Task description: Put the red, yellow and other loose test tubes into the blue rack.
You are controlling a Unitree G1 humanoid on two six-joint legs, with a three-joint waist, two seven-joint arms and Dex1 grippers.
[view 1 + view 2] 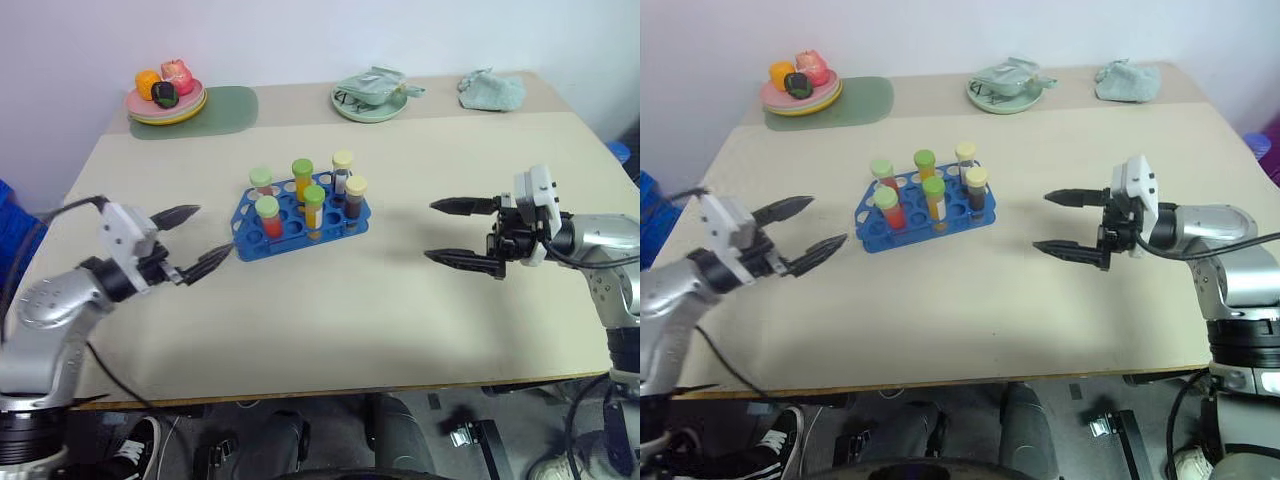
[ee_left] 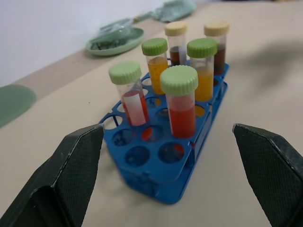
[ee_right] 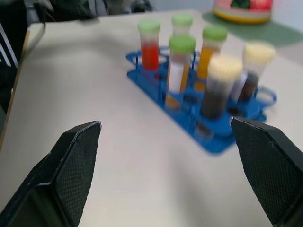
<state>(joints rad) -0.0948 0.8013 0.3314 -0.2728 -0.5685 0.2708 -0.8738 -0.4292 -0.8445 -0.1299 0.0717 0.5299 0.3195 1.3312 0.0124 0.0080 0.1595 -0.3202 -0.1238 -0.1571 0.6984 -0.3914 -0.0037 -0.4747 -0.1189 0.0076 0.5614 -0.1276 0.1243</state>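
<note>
Beige table [image 1: 330, 320], six tubes [image 1: 314, 208] upright in blue rack [image 1: 252, 243], left gripper [image 1: 196, 240] and right gripper [image 1: 452, 232] wide open, empty.

Lab bench: capped test tubes [image 1: 314, 205] in blue rack [image 1: 252, 243].

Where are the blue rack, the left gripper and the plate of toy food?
blue rack [image 1: 250, 245]: left eye view, on its near left corner.
left gripper [image 1: 195, 240]: left eye view, midway between its open fingertips.
plate of toy food [image 1: 190, 108]: left eye view, on its right rim.
</note>
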